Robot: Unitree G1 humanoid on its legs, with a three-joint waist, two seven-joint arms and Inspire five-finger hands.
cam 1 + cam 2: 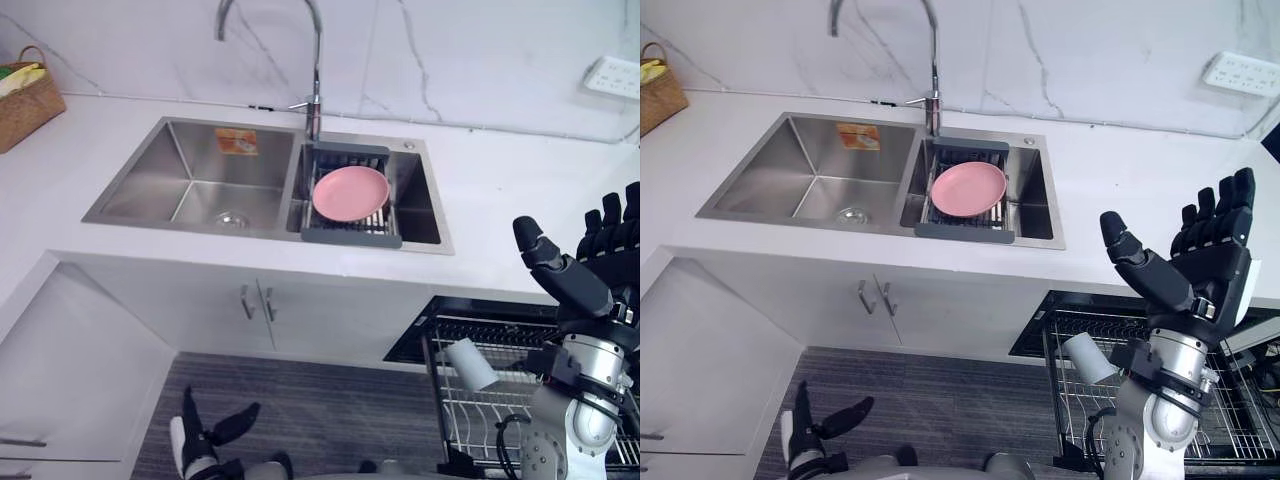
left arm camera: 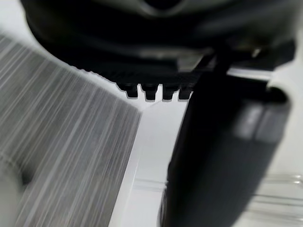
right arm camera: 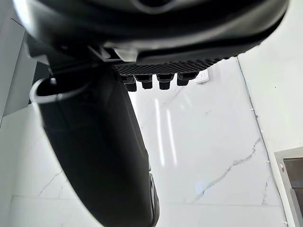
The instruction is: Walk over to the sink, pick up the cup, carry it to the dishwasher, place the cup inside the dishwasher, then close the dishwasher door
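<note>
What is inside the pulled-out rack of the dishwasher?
A white cup lies tilted in the wire rack, near its left end. The robot's right arm covers the middle of the rack, so anything standing there cannot be seen.

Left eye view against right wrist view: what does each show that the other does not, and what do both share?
The left eye view adds the pink plate in the sink, the white cup on the dishwasher rack, and the left hand. The right wrist view adds the ribbed palm pad of the right hand from close. Both share the open, empty right hand, the marble wall, the wall socket and a sink corner.
</note>
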